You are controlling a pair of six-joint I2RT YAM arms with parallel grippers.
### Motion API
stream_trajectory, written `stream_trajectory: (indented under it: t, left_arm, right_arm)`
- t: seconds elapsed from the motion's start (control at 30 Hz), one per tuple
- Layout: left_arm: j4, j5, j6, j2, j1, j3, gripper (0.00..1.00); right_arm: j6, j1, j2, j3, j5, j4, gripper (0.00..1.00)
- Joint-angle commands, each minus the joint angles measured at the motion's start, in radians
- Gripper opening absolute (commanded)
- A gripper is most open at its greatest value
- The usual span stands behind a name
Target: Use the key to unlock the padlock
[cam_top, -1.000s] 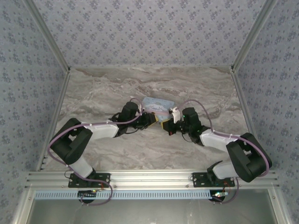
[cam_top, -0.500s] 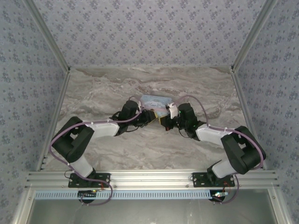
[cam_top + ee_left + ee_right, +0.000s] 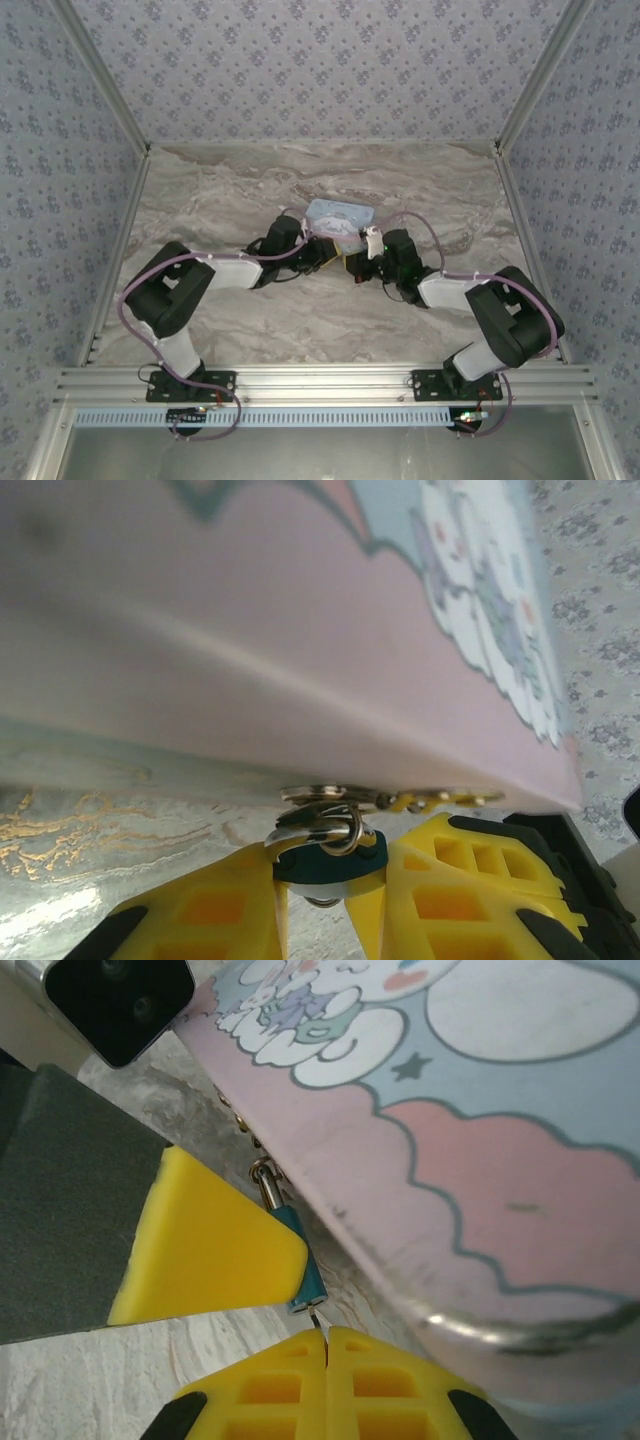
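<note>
Left wrist view: left gripper (image 3: 325, 885) pinches tiny teal padlock (image 3: 325, 853), jaws narrow, at 6 o'clock below pastel cartoon tin box (image 3: 250, 630). Right wrist: right gripper (image 3: 327, 1345) clamps thin silvery key (image 3: 317, 1317), tip at padlock's 6 o'clock. Padlock looks light, rigid, slick; best held by body flats.

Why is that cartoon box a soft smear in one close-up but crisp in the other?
Left wrist view: the tin box sits almost against the lens, so it blurs, while the padlock below is sharper. Right wrist view: the print is crisp, with a bright glint along the box's metal rim.
</note>
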Motion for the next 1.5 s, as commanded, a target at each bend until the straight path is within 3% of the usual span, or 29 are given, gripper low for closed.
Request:
stream_trajectory:
  t: [0.0,0.23,0.4,0.63,1.13,1.47]
  left_arm:
    - [0.079,0.092,-0.028,0.035,-0.036,0.030,0.23]
    - [0.103,0.074,-0.035,0.068,-0.028,0.011,0.31]
    - [0.136,0.038,-0.044,0.024,-0.007,-0.047,0.47]
    - [0.095,-0.008,-0.033,-0.064,0.017,-0.102,0.60]
    - [0.232,-0.001,-0.154,0.001,0.018,-0.114,0.49]
    - [0.256,-0.006,-0.198,0.042,0.000,-0.099,0.44]
  right_arm:
    - [0.088,0.025,0.038,-0.020,0.035,0.165,0.00]
    - [0.176,0.060,0.118,-0.064,0.097,0.246,0.00]
    - [0.219,0.074,0.102,-0.078,0.128,0.239,0.00]
    - [0.350,0.082,0.089,-0.078,0.148,0.223,0.00]
    - [0.540,0.065,0.015,-0.052,0.113,0.118,0.00]
    - [0.584,0.061,0.023,-0.033,0.095,0.115,0.00]
